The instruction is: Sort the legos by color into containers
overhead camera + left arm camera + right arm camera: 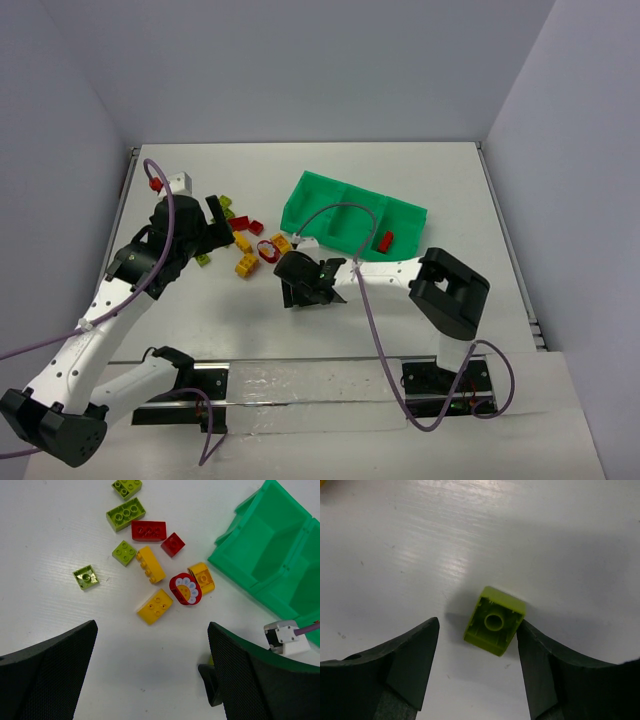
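Olive-green lego (495, 621) laid hollow-side up on the tabletop (530, 535), within the released right tool (477, 626).
One red lego (385, 240) is seen in the green tray's (300, 207) right-end compartment.

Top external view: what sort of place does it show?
Likely a robot lab bench, not a home: a white table enclosed by plain grey walls, two white-and-black robot arms bolted at its near edge, and a bright green plastic tray.

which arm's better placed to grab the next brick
Right. The right gripper, open, has an upside-down green brick between its fingers; the left gripper hangs open short of the pile, nothing between its fingers.
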### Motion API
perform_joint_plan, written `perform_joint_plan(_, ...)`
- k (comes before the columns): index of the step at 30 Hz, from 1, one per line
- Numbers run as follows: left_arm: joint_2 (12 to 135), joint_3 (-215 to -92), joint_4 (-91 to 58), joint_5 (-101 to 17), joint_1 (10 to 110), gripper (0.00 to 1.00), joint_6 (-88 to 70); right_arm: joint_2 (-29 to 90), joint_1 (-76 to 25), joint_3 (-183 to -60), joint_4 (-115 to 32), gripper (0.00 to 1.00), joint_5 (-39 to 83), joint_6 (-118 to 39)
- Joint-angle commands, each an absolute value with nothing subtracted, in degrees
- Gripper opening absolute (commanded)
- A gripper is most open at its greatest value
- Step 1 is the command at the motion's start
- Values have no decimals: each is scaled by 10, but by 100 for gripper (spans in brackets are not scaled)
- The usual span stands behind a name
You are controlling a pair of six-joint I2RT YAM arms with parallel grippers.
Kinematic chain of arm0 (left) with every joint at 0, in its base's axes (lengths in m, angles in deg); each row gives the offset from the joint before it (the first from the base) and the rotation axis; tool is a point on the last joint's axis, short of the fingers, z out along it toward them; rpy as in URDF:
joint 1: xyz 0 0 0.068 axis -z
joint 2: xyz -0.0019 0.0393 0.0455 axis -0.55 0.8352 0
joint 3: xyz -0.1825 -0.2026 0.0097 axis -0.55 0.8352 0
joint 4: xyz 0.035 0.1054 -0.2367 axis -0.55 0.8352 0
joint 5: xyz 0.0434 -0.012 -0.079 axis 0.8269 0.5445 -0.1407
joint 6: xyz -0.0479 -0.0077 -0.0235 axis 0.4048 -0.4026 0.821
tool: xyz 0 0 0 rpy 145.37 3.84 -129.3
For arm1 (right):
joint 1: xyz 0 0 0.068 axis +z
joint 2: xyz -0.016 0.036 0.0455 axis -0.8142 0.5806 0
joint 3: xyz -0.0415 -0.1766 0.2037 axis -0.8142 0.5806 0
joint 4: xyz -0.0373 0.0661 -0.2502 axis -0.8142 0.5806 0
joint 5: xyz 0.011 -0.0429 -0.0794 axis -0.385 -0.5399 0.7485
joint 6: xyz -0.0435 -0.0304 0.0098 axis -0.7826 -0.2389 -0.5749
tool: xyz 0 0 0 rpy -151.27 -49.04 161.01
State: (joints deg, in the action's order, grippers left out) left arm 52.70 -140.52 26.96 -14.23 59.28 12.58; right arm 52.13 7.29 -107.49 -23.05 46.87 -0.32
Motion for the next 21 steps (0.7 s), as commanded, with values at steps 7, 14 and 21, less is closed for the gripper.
perform_joint_plan(7, 511, -1425, 273, -129, 596, 99, 116, 531, 85, -1120, -199, 28, 539, -31)
perform_joint_plan(14, 511, -1423, 273, -130, 596, 99, 116, 443, 16, -1118, -189, 19, 591, -89)
perform_joint_plan(21, 509, -1427, 275, -125, 596, 99, 112, 395, -130, -1109, -213, 21, 608, -162)
